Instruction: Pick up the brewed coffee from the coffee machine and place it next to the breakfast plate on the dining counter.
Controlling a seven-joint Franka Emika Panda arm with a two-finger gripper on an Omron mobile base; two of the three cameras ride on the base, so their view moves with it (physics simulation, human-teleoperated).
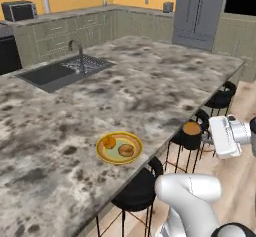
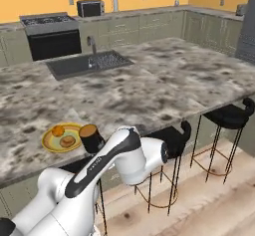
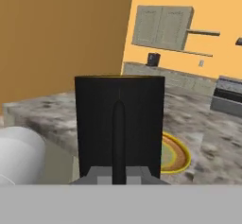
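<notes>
Coffee mug (image 1: 191,135) upright, handle toward claw (image 1: 209,140)

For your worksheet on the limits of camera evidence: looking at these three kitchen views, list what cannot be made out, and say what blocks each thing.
- Jaws: visible in the hand view in front of the brewed coffee; the gripper has its fingertips behind the mug in the left base view.
- Breakfast plate: mostly covered by the mug in the hand view, so its food is unseen there.
- Coffee's liquid: the hand view shows the mug side-on.
- Mug's base: the arm covers it in the right base view.
</notes>
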